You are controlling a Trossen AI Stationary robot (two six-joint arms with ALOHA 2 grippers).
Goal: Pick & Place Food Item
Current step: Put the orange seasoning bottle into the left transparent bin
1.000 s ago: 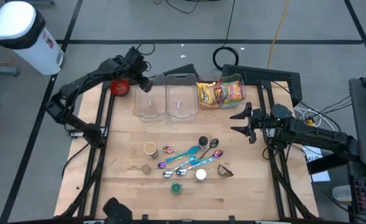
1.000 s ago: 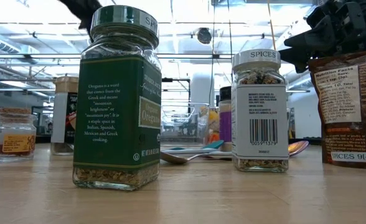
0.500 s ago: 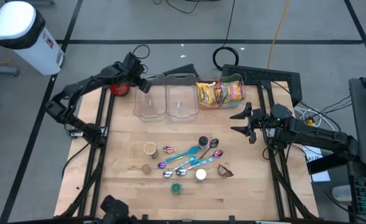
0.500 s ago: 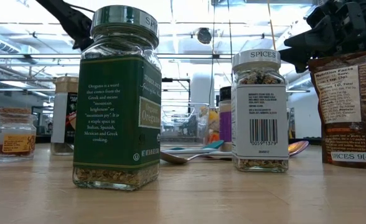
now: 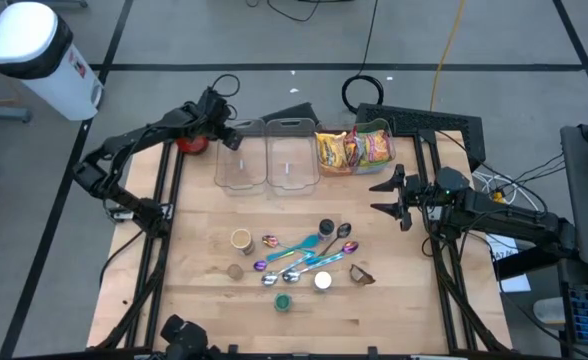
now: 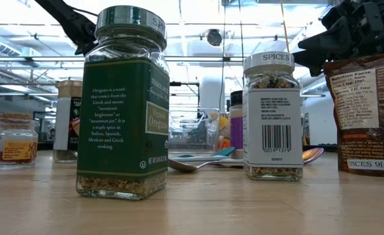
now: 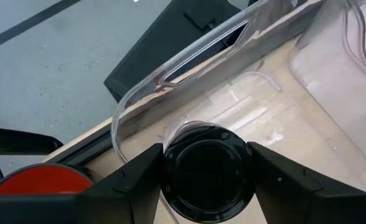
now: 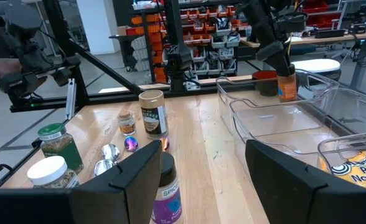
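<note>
My left gripper [image 5: 224,128] is shut on a small spice jar with a black lid [image 7: 208,171] and orange contents [image 8: 287,87]. It holds the jar over the far left corner of the left clear container [image 5: 239,160]. A second clear container [image 5: 292,160] stands beside it. A third [image 5: 356,150] holds snack packets. My right gripper [image 5: 389,195] is open and empty above the table's right side. My left gripper pinches the jar's black lid by its rim [image 7: 170,174] between its two fingers [image 7: 127,186], one on each side. The fingers come from above, pointing down. The jar hangs upright below them [image 8: 287,90]. I cannot tell whether its base touches the container.
A red bowl [image 5: 189,143] lies left of the containers at the table's far left. Several spice jars and coloured spoons [image 5: 299,260] lie in the table's middle, among them a green oregano jar [image 6: 121,104], a white-lidded jar [image 6: 273,117] and a brown packet [image 6: 368,117].
My left gripper has gone a little toward the table's left edge and downward with the jar, staying shut on it over the left container's far corner. My right gripper has kept still.
</note>
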